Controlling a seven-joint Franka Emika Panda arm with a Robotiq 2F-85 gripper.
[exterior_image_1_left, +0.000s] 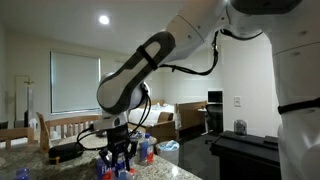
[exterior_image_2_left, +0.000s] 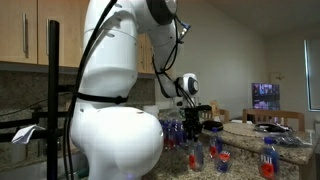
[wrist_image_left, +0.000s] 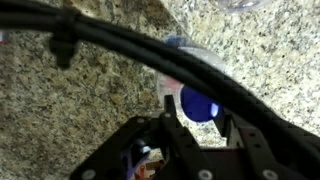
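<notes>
In the wrist view a clear bottle with a blue cap (wrist_image_left: 200, 103) stands on the speckled granite counter (wrist_image_left: 60, 110). My gripper (wrist_image_left: 198, 118) has a black finger (wrist_image_left: 172, 122) at each side of the bottle's top, and it is part open. Both exterior views show the gripper (exterior_image_1_left: 120, 152) (exterior_image_2_left: 193, 125) low over the counter among several blue-capped bottles with red and blue labels (exterior_image_1_left: 147, 150) (exterior_image_2_left: 218, 150). A black cable (wrist_image_left: 100, 45) crosses the wrist view and hides part of the bottle's shoulder.
More bottles (exterior_image_2_left: 193, 155) stand close around the gripper, one farther along the counter (exterior_image_2_left: 268, 158). A dark box (exterior_image_1_left: 245, 145) sits beside the counter and wooden chairs (exterior_image_1_left: 60, 128) behind it. The robot's white body (exterior_image_2_left: 110, 110) fills much of an exterior view, with a lit screen (exterior_image_2_left: 266, 95) beyond.
</notes>
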